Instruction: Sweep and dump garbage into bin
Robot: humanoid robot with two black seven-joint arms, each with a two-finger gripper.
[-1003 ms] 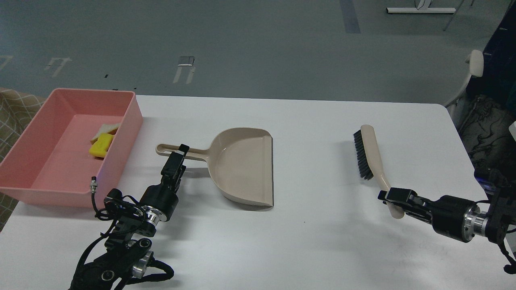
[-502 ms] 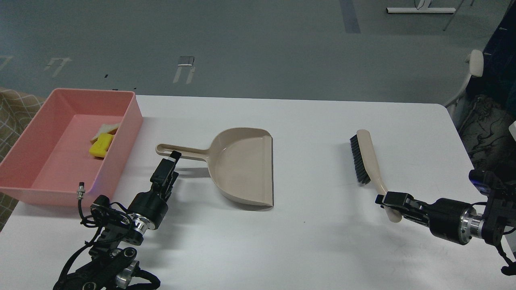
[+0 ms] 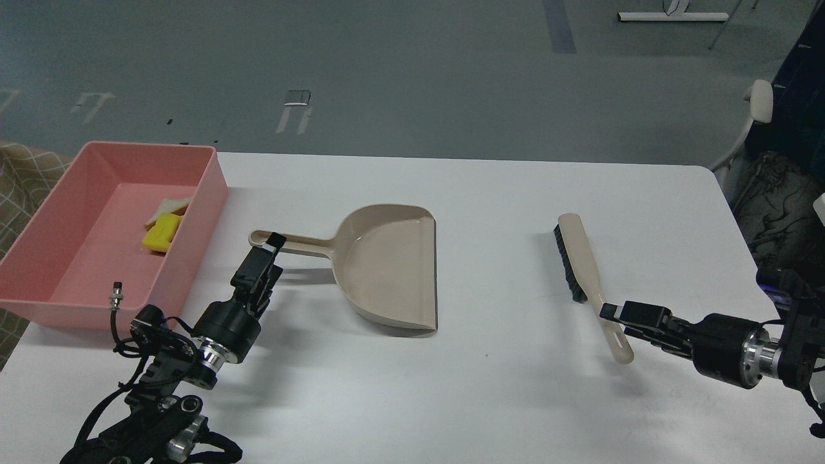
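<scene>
The pink bin (image 3: 38, 258) stands at the table's left edge. Inside it lie the yellow sponge (image 3: 161, 233) and the white bread slice (image 3: 170, 207). The beige dustpan (image 3: 387, 264) lies empty in the middle, with its handle pointing left. My left gripper (image 3: 265, 252) is at the end of that handle; it is dark and seen end-on, so I cannot tell its fingers apart. My right gripper (image 3: 611, 314) is open at the handle of the beige brush (image 3: 579, 261). The brush lies on the table with its back up and its bristles to the left.
The white table (image 3: 503, 386) ends in a far edge behind the dustpan and a right edge near my right arm. A chair (image 3: 754, 116) and dark clutter stand beyond the right edge. A loose cable plug (image 3: 117, 300) on my left arm hangs by the bin's front wall.
My left gripper has drawn back left along the dustpan handle to its end. The dustpan has not moved. My right gripper has opened and let go of the brush on the table.
</scene>
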